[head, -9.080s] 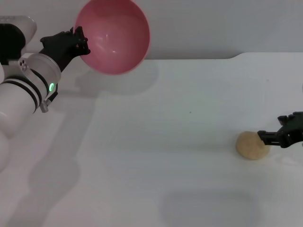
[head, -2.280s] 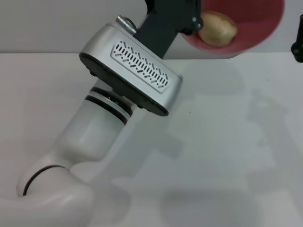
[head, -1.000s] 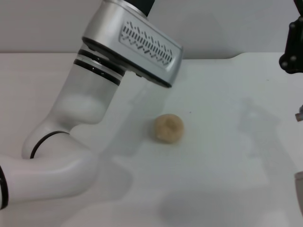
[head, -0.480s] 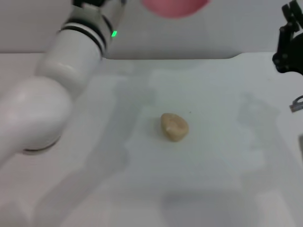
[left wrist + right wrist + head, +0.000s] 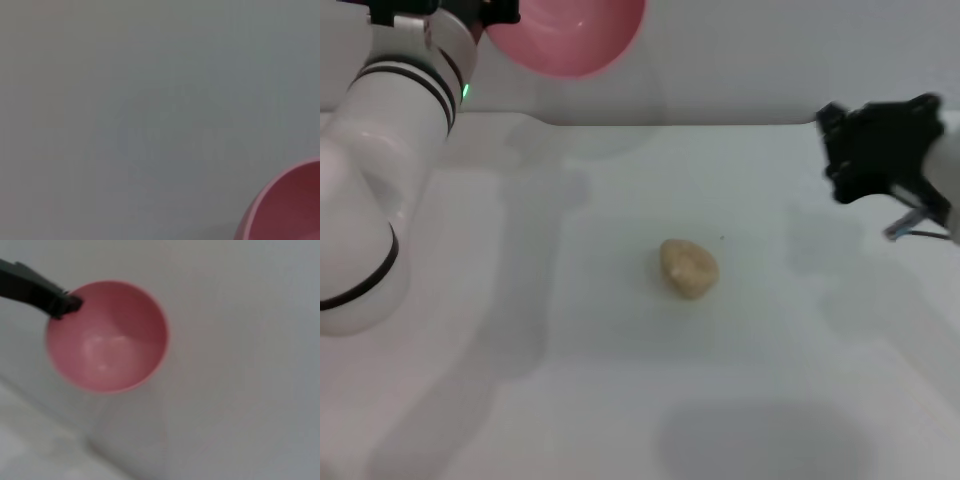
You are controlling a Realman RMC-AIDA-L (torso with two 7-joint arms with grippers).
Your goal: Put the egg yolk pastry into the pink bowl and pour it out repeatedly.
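Since half a second ago the left arm has swung back toward the far left corner of the surface, carrying the pink bowl (image 5: 570, 35) with it, and the right gripper (image 5: 873, 150) has come in from the right edge, now hanging above the surface near its far right part. The egg yolk pastry (image 5: 689, 267) has not shifted: it lies alone near the middle of the surface, well apart from both arms.

The left gripper (image 5: 485, 12) holds the bowl by its rim, jaws clamped on it, up in the air against the pale wall behind the surface. In the right wrist view the bowl's inside faces the camera and is bare, with a dark finger (image 5: 55, 302) gripping the rim. Whether the right gripper's jaws are apart or together cannot be told.

The surface (image 5: 620, 400) is plain white and matte, with soft grey shadows of the arms across it. A plain light-grey wall (image 5: 740, 60) rises behind its far edge.
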